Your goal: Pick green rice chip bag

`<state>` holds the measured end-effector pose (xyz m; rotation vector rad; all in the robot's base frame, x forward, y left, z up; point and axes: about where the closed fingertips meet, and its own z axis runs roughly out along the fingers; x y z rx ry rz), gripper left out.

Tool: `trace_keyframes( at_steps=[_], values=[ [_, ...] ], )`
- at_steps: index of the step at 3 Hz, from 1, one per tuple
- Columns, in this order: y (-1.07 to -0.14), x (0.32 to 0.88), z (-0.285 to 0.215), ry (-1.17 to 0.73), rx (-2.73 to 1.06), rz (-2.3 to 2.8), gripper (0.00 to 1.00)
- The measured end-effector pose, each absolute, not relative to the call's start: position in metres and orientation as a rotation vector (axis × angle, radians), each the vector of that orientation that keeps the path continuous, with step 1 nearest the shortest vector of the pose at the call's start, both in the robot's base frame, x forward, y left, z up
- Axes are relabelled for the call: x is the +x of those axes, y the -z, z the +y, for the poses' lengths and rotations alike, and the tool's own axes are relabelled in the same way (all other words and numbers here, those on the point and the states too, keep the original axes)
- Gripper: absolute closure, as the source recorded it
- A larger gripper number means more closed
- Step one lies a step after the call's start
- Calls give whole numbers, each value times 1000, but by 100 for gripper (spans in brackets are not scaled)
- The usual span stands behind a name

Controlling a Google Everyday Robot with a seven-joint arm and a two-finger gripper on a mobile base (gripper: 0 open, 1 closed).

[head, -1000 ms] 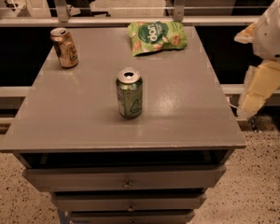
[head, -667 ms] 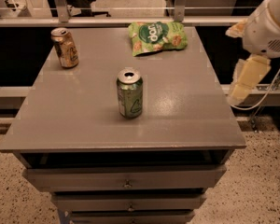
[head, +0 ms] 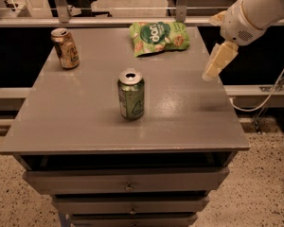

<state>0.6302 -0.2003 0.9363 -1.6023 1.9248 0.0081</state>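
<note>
The gripper [head: 214, 63] hung over the right edge of the grey cabinet top [head: 180, 122], slanted downward and holding nothing; it was spread wide open. The green rice chip bag [head: 158, 38] lay flat near the far edge of the top, leftward in the view from the gripper and a little beyond it, apart from it and untouched. A green soda can [head: 131, 94] stood upright nearer the camera than the gripper and further left, well apart from the bag. A tan can [head: 65, 48] stood upright at the far left corner, farthest from the gripper. A drawer [head: 128, 181] showed below the top; a cable [head: 274, 86] hung at the right of the view, beyond the gripper.
</note>
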Motion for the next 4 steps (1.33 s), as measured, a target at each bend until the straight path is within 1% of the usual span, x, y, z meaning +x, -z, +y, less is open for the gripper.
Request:
trace_keyframes(
  at_steps=[1, 2, 3, 4],
  values=[
    [-936, 630, -200, -8, -1602, 1925, 0],
    [-931, 645, -193, -54, -1540, 1896, 0],
    [-925, 693, -177, -131, -1410, 1816, 0],
    [-923, 734, -174, -171, -1298, 1770, 0]
  ],
)
